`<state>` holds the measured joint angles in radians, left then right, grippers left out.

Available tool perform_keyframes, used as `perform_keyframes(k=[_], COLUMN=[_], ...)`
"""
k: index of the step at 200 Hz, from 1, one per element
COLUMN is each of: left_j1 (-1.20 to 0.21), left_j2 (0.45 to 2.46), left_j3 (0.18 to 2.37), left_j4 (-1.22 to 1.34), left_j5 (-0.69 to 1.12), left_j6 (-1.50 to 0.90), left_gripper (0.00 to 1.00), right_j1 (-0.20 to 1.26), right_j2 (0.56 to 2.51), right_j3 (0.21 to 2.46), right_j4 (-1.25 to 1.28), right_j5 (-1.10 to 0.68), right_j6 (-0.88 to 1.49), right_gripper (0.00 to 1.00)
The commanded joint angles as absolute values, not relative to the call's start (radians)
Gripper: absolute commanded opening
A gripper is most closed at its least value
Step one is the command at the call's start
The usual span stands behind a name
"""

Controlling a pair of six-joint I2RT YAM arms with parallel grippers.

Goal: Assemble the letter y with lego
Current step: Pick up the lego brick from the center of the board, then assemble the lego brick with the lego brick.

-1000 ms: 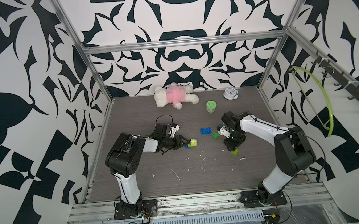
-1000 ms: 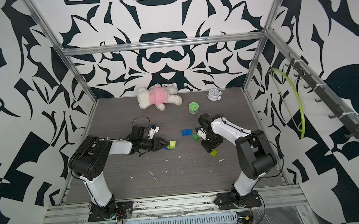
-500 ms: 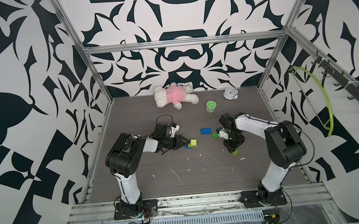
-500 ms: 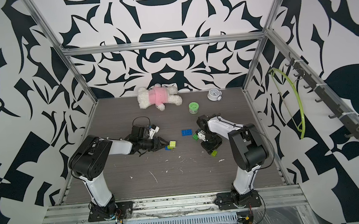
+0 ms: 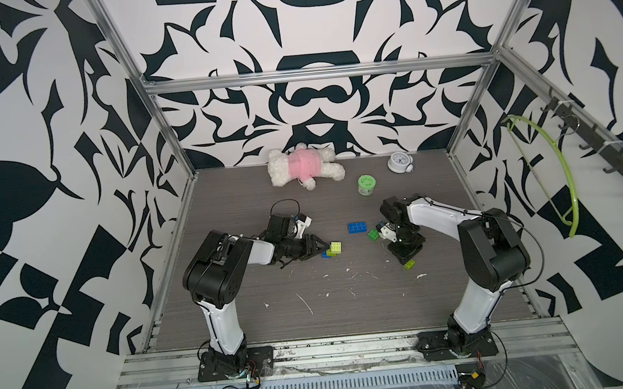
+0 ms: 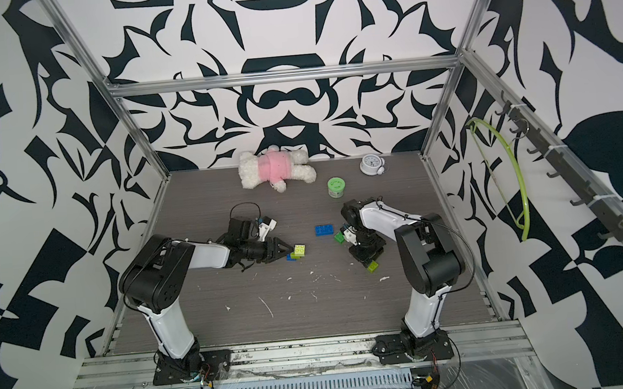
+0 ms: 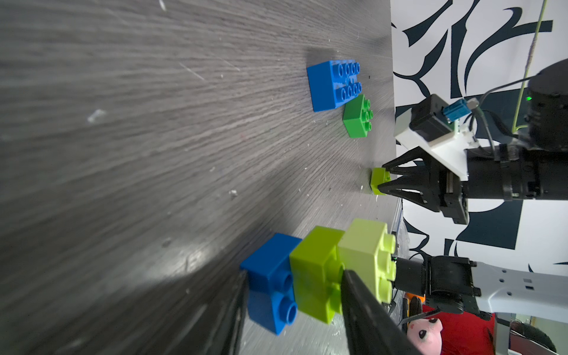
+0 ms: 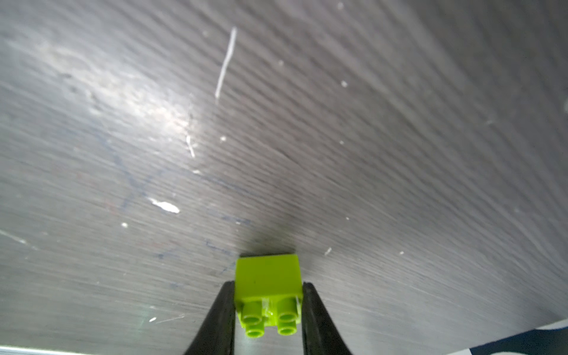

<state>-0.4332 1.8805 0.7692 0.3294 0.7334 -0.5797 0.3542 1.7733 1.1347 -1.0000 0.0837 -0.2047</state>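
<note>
My left gripper (image 7: 294, 273) lies low over the table, shut on a small stack of lego. Its fingers flank the small blue brick (image 7: 270, 285) and a lime green brick (image 7: 313, 276), and a pale yellow brick (image 5: 336, 246) sits on the end. My right gripper (image 8: 268, 287) points down, shut on a second lime green brick (image 8: 267, 276) that rests on the table, also seen in a top view (image 5: 409, 264). The wide blue brick (image 5: 356, 227) and the dark green brick (image 5: 373, 234) lie loose between the arms. No finished letter y shows.
A plush toy (image 5: 305, 164), a round green tub (image 5: 366, 184) and a small clock (image 5: 398, 162) stand along the back of the table. A green hanger (image 5: 551, 169) hangs on the right wall. White scraps dot the table's front half.
The right gripper's jaws have closed onto the lime green brick, and the right arm's elbow has swung inward a little. The left arm and its stack have not moved.
</note>
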Motion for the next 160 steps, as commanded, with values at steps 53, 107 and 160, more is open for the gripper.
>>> perform_keyframes(k=[53, 107, 160], left_j1=[-0.422, -0.420, -0.417], left_j2=[1.992, 1.986, 1.991], left_j3=[0.687, 0.686, 0.686], left_j4=[0.015, 0.015, 0.017], left_j5=[0.494, 0.493, 0.494], left_j6=[-0.571, -0.571, -0.572], left_gripper=[0.54, 0.54, 0.54], right_j1=[0.379, 0.499, 0.584], right_j2=[1.753, 1.973, 2.210], right_j3=[1.442, 1.789, 2.058], right_j4=[-1.101, -1.134, -1.250], right_j5=[-0.023, -0.039, -0.011], right_j6=[0.130, 0.367, 0.395], right_gripper=[0.20, 0.19, 0.19])
